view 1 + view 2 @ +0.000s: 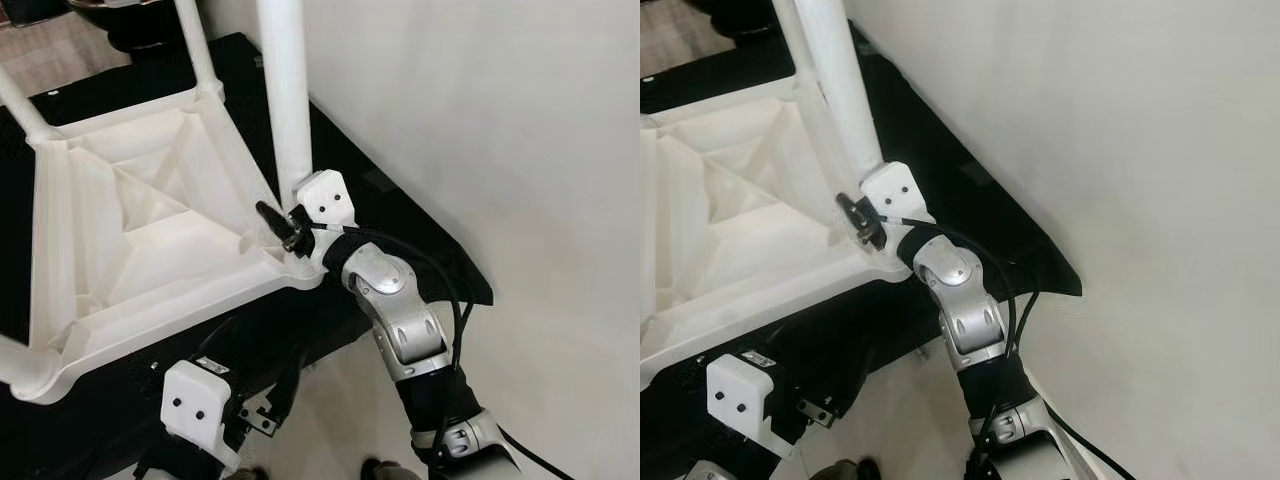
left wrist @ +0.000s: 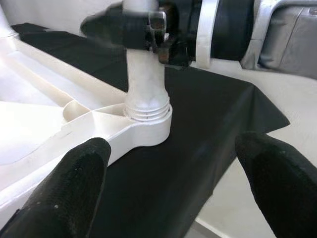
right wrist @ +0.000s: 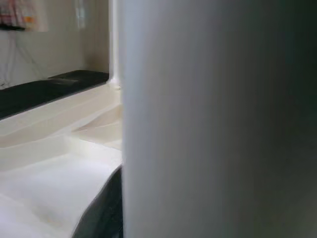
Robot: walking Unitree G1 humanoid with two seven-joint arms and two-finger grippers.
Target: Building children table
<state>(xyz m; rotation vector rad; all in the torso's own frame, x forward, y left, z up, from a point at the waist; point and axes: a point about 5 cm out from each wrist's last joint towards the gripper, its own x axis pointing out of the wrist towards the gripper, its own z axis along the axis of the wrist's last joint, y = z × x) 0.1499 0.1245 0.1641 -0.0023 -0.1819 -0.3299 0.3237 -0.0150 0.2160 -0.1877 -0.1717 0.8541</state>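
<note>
Screwing leg (image 1: 285, 90) into tabletop (image 1: 150, 250) socket | right gripper (image 1: 290, 228) jaws clamped on leg, kept plumb | left gripper (image 2: 173, 168) jaws wide, idle

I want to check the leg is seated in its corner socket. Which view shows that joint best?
The left wrist view: the leg meets the socket collar side-on, threads showing. Both eye views look down on it, with the right gripper at the leg's base. The right wrist view is a blurred close-up of the leg.

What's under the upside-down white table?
The tabletop lies on a black cloth that spreads past its corner and hangs over an edge. The right gripper grips the leg at that corner. Whatever is beneath the cloth is covered.
</note>
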